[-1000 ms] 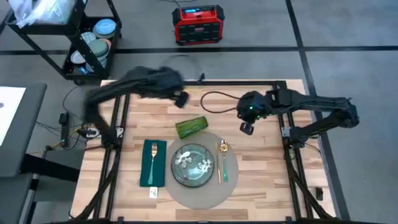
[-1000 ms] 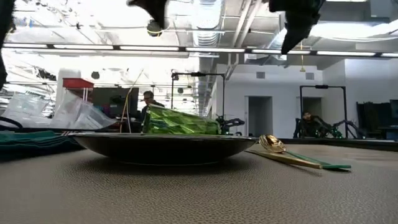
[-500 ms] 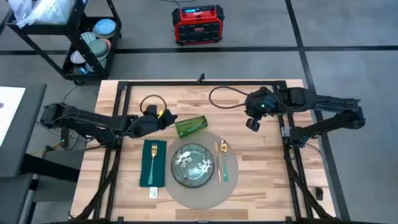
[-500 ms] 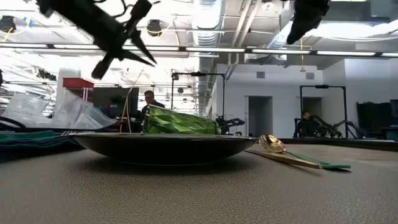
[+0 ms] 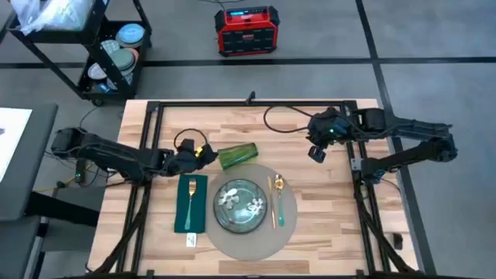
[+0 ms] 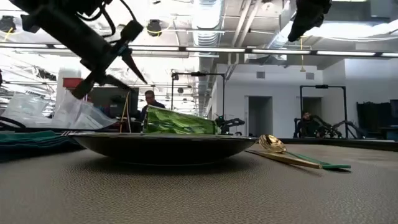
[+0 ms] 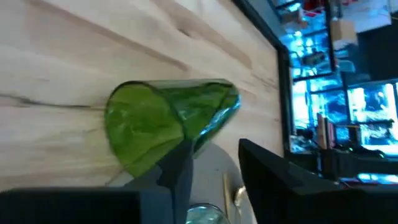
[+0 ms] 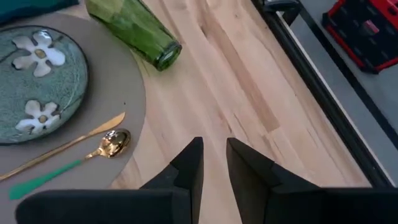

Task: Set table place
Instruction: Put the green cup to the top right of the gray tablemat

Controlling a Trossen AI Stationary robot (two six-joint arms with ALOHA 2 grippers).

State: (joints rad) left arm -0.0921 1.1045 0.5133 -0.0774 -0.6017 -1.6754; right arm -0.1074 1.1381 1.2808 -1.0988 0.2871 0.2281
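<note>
A green glass [image 5: 237,157] lies on its side on the table [image 5: 325,232], by the far-left rim of the round grey placemat [image 5: 252,242]. A dark floral plate [image 5: 239,204] sits on the mat, with a gold knife [image 5: 273,205] and a spoon [image 5: 278,184] to its right. A fork [image 5: 191,192] rests on the green napkin [image 5: 191,218] to the left. My left gripper [image 5: 204,153] hovers open just left of the glass's wider end [image 7: 140,134]. My right gripper [image 5: 316,153] hangs open over bare wood right of the glass.
Black frame rails [image 5: 248,103] border the table's far, left and right sides. Cables [image 5: 283,124] loop over the far part of the top. A black cart [image 5: 116,54] with dishes and a red box [image 5: 246,29] stand on the floor beyond the table.
My left arm has swung down from high above the table's far side and now reaches in low from the left. Its gripper stops beside the glass's left end. My right gripper has drifted slightly toward the far right. The glass and the place setting have not moved.
</note>
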